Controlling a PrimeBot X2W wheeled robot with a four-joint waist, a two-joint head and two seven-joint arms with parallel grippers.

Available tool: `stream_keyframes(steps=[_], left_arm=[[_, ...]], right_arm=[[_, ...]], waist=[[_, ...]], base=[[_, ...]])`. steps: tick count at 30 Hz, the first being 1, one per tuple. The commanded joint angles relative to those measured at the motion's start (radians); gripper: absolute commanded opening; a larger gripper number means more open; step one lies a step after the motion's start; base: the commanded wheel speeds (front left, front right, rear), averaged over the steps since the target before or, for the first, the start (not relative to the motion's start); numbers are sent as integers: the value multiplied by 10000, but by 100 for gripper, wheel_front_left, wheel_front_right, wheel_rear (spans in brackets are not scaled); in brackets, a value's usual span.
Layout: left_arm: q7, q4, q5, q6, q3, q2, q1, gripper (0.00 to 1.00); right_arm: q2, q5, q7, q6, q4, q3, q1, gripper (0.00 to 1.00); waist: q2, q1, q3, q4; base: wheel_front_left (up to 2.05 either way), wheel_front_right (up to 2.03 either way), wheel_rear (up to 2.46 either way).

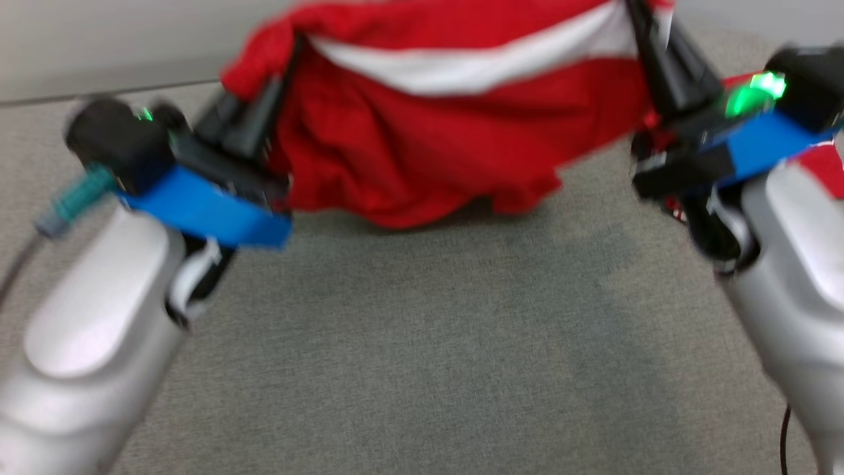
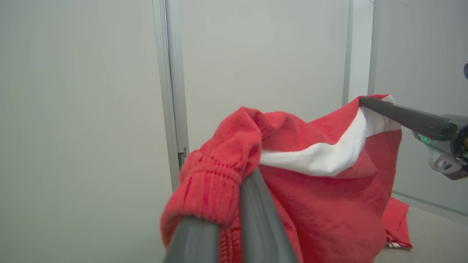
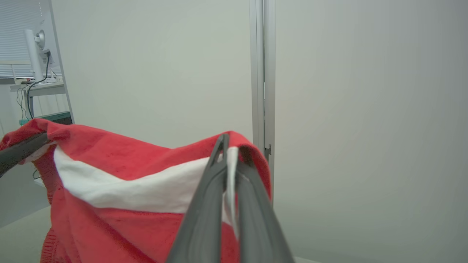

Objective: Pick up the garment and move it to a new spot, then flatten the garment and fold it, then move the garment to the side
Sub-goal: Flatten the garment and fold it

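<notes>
The garment [image 1: 428,125] is red with a white band and hangs in the air between my two grippers, its lower folds brushing the grey table [image 1: 422,343]. My left gripper [image 1: 264,99] is shut on the garment's left edge; in the left wrist view red ribbed cloth [image 2: 219,175] drapes over its fingers [image 2: 256,215]. My right gripper [image 1: 649,39] is shut on the right edge, and the right wrist view shows white cloth [image 3: 128,186] pinched between its fingers [image 3: 204,204]. The other arm's finger [image 2: 402,117] holds the far corner in the left wrist view.
Pale wall panels with a metal upright [image 2: 172,91] stand right behind the table. A desk with a lamp and cables [image 3: 33,73] shows at the far left of the right wrist view. Another red cloth lies behind my right forearm.
</notes>
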Motion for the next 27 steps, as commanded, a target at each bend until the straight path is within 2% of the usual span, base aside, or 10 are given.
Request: stream_keyframes(steps=[1,6,16,21,23,27], left_arm=[[-20,364,-254,-14,-40,53,-1058,0],[-20,1503,-718,-14,-600,-11,-3673,0],[-20,2792,-1052,-14,-1298,-262,-6905,0],[-20,2789,-1162,-14,-1803,-241,-6552,0],[-20,2676,-1180,-14,-1962,-193,-5999,0],[-20,2292,-1121,-14,-1599,-256,-4380,0]], right_arm=[[51,84,-28,4,473,23,-1064,0],[264,495,-28,4,1597,-167,-3436,0],[467,698,-28,5,2489,-569,-5676,0],[480,895,-28,4,2483,-143,-5086,0],[519,1066,-28,5,2285,26,-4665,0],[395,1268,-28,5,1848,461,-3325,0]], waist=[[-3,-3,408,27],[-3,-3,1164,-64],[-3,-3,1756,-222],[-3,-3,1769,-171],[-3,-3,1737,-134],[-3,-3,1628,-61]], base=[[0,0,0],[0,0,0],[0,0,0],[0,0,0],[0,0,0],[0,0,0]])
